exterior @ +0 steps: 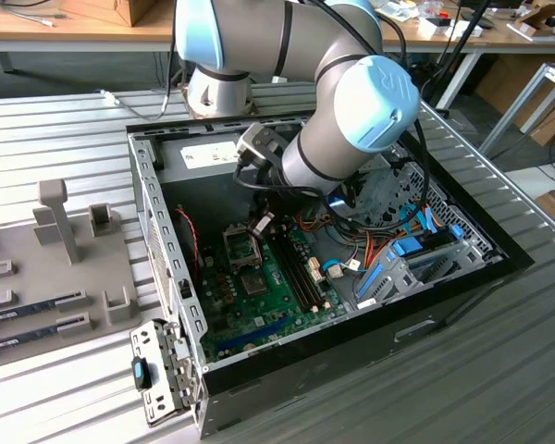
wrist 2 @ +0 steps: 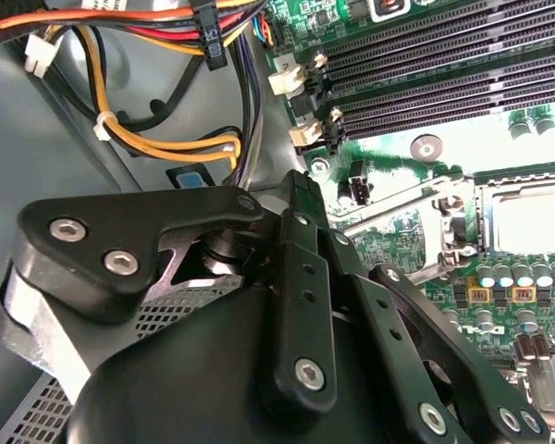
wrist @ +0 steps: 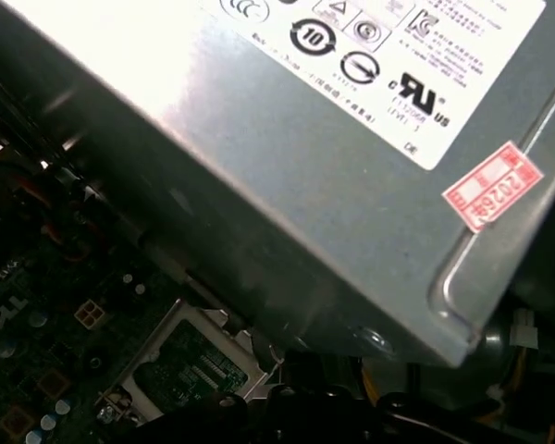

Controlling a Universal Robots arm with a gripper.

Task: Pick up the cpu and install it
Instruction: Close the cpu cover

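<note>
My gripper point(exterior: 261, 225) hangs inside the open computer case point(exterior: 162, 240), just above the far edge of the metal-framed socket point(exterior: 240, 248) on the green motherboard point(exterior: 259, 296). The socket's frame point(wrist 2: 523, 217) surrounds a pale square, and in the first wrist view the socket point(wrist: 190, 365) has a green patterned inside. The gripper's black linkage point(wrist 2: 301, 277) sits close in front of the second wrist camera. The cpu is hidden; whether the gripper holds anything cannot be made out.
The grey power supply point(wrist: 305, 139) stands close beside the gripper. Orange, red and black cables point(wrist 2: 166, 139) run past it. Black memory slots point(exterior: 301, 273) lie beside the socket. A blue-clipped drive cage point(exterior: 407, 259) is on the exterior view's right, and a grey fixture tray point(exterior: 37, 305) outside the case on its left.
</note>
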